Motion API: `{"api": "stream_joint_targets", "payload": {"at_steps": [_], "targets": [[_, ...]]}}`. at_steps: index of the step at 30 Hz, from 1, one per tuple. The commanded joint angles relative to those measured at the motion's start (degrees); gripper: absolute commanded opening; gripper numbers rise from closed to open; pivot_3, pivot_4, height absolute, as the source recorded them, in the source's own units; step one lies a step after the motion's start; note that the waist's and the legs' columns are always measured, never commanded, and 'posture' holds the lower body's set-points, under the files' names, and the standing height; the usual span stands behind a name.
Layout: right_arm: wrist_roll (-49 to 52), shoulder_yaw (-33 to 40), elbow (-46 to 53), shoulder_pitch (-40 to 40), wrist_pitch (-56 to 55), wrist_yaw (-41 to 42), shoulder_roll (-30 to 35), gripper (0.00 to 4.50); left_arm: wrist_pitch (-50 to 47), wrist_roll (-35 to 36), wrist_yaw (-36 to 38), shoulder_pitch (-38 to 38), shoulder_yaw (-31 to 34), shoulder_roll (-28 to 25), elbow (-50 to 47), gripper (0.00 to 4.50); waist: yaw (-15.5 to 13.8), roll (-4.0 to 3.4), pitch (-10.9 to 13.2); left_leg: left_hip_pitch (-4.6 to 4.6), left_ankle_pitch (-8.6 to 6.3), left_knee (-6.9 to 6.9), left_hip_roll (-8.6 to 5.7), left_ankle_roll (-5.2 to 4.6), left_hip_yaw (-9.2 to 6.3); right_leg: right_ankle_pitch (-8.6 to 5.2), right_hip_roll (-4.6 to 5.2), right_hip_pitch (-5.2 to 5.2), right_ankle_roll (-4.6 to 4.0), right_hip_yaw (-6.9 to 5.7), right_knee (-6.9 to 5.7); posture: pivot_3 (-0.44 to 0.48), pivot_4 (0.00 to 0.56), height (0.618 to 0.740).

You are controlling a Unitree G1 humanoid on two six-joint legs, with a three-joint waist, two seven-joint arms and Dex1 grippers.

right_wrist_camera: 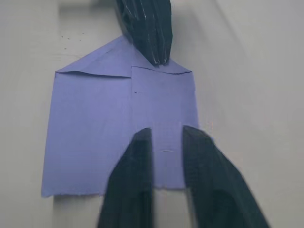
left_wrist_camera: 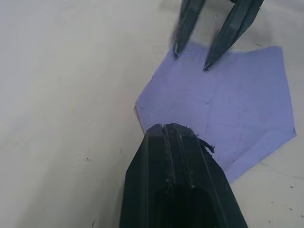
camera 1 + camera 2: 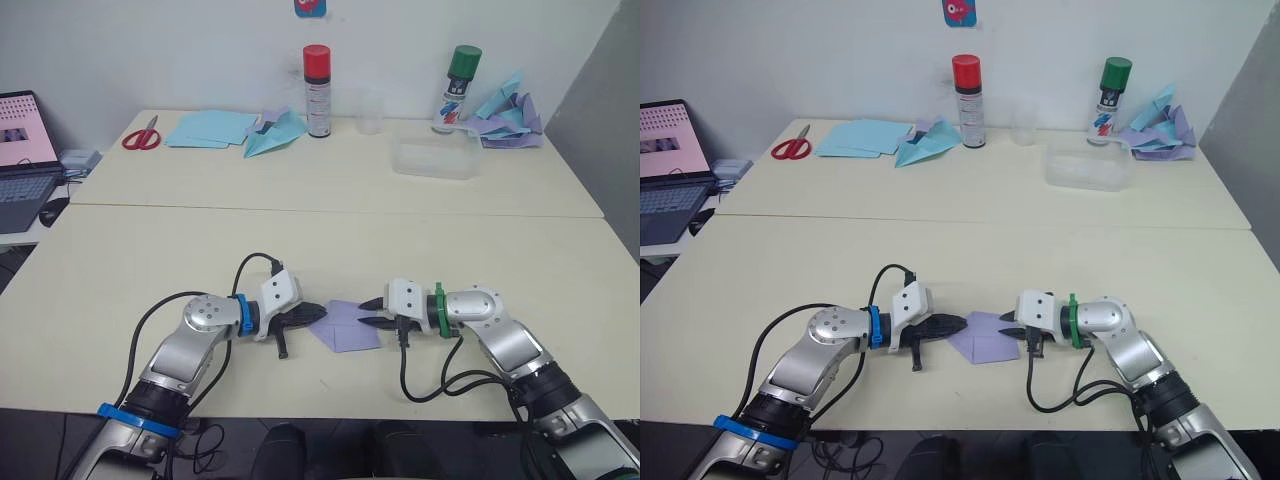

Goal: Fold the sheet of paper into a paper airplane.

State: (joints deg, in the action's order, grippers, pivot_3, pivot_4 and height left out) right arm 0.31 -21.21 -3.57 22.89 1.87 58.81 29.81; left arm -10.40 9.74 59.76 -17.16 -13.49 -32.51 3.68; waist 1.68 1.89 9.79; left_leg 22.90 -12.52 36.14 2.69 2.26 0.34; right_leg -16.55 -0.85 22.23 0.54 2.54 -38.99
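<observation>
The sheet of paper [image 3: 345,327] is pale lavender and lies flat near the table's front edge. Two of its corners are folded in, giving one end a point. My left gripper [image 3: 318,312] is shut, and its tip rests on that pointed end [image 1: 153,66]. The left wrist view has the closed fingertips [image 2: 173,129] over the sheet's [image 2: 237,109] edge. My right gripper [image 3: 368,313] comes from the opposite side and is open by a narrow gap. Its two tips [image 1: 142,140] are over the sheet's [image 1: 90,128] square end, with nothing between them. This lavender sheet is not yet a finished paper airplane.
At the back stand a red-capped spray can [image 3: 317,78], a green-capped can [image 3: 460,88], a clear cup [image 3: 370,111] and a clear plastic tub [image 3: 432,158]. Scissors [image 3: 141,135], light blue sheets [image 3: 210,128] and a teal plane [image 3: 275,135] lie back left. A laptop [image 3: 20,150] sits far left.
</observation>
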Motion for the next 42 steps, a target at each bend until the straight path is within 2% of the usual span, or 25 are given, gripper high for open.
{"api": "stream_joint_targets", "payload": {"at_steps": [1,3,9,16,19,25,28,32,34,37,40,42], "targets": [[2.0,3.5,2.9,-0.4,-2.5,0.2,1.4,2.35,-0.1,-2.5,0.6,0.7,-1.6,-0.9,3.2,0.00,0.0,0.00,0.0,0.00,0.00,0.00,0.00,0.00,-0.01,0.00,0.00,0.00,0.00,0.00,0.00,0.000,0.150,0.740],[5.0,5.4,4.4,-0.9,2.8,-0.2,1.3,3.01,0.2,-2.5,0.7,0.4,-1.4,-0.9,3.8,0.00,0.0,0.00,0.0,0.00,0.00,0.00,0.00,0.00,0.00,0.00,0.00,0.00,0.00,-0.02,0.00,0.000,0.150,0.740],[11.8,7.3,6.6,-0.6,24.2,-2.4,-2.0,3.01,0.6,-2.3,1.1,-0.1,-1.1,-0.8,4.6,0.00,0.0,-0.01,0.0,-0.03,0.00,-0.01,0.04,0.00,-0.04,0.00,0.02,-0.02,-0.01,-0.02,-0.02,0.000,0.150,0.740],[12.4,5.7,3.7,1.9,32.9,-3.8,-5.8,3.01,0.5,-1.8,1.8,-1.0,-0.6,-1.0,4.7,0.00,0.0,-0.01,0.0,-0.02,0.00,-0.01,0.02,0.00,-0.03,0.00,0.00,-0.01,0.00,-0.02,-0.03,0.000,0.150,0.740],[14.4,6.1,4.3,1.9,34.8,-2.5,-6.3,2.18,0.8,-1.7,1.7,-1.1,0.0,-1.0,4.5,0.00,0.0,-0.01,0.0,-0.01,0.00,-0.02,0.02,0.00,-0.04,0.00,-0.01,0.00,0.00,-0.03,-0.02,0.000,0.150,0.740],[15.3,5.7,5.4,1.8,35.5,-2.2,-6.0,0.05,0.9,-0.8,1.4,-0.9,1.1,-0.8,3.4,0.00,0.1,-0.02,0.0,0.01,0.00,-0.04,0.02,0.00,-0.04,0.00,-0.01,0.02,0.00,-0.03,-0.02,0.000,0.150,0.740],[15.9,6.0,5.2,1.8,35.5,-2.3,-6.3,0.05,0.4,2.2,1.4,-1.2,3.2,-0.2,1.4,0.00,0.1,-0.02,0.0,0.01,0.00,-0.04,0.02,0.00,-0.04,0.00,-0.02,0.03,0.00,-0.03,-0.01,0.000,0.150,0.740],[17.3,6.7,5.8,1.7,36.9,-2.7,-6.9,0.00,-8.2,11.4,3.7,-2.0,8.5,-1.2,-4.3,0.96,0.1,0.04,0.2,0.09,0.00,-0.04,0.03,0.00,-0.05,0.00,-0.06,0.10,0.00,-0.05,-0.01,0.000,0.150,0.740],[17.9,7.2,5.9,2.1,37.4,-3.0,-6.9,0.00,-12.2,14.9,4.9,-1.8,11.0,-3.1,-7.4,1.65,0.2,0.09,0.2,0.12,0.00,-0.06,0.04,0.00,-0.07,-0.01,-0.06,0.12,-0.01,-0.07,-0.01,0.000,0.150,0.740],[18.5,9.6,4.7,4.5,36.4,-4.0,-7.1,0.00,-18.4,20.5,7.9,-0.5,15.6,-9.2,-12.6,2.65,0.4,0.08,0.3,0.12,0.00,-0.11,0.04,0.01,-0.09,-0.03,-0.08,0.15,-0.01,-0.07,0.01,0.000,0.150,0.740],[18.0,12.2,2.1,8.5,31.1,-2.9,-6.2,0.00,-20.8,22.5,10.0,1.0,19.9,-15.6,-14.4,3.64,0.7,-0.02,0.5,0.11,-0.01,-0.14,0.04,0.01,-0.07,-0.03,-0.08,0.19,-0.02,-0.06,0.00,0.000,0.150,0.740],[17.5,13.6,0.1,11.4,27.5,-2.9,-5.7,0.00,-21.9,23.2,9.6,1.4,21.9,-18.0,-14.9,4.29,0.7,-0.08,0.6,0.11,-0.01,-0.14,0.04,0.01,-0.08,-0.04,-0.06,0.19,-0.03,-0.07,0.01,0.000,0.150,0.740]]}}
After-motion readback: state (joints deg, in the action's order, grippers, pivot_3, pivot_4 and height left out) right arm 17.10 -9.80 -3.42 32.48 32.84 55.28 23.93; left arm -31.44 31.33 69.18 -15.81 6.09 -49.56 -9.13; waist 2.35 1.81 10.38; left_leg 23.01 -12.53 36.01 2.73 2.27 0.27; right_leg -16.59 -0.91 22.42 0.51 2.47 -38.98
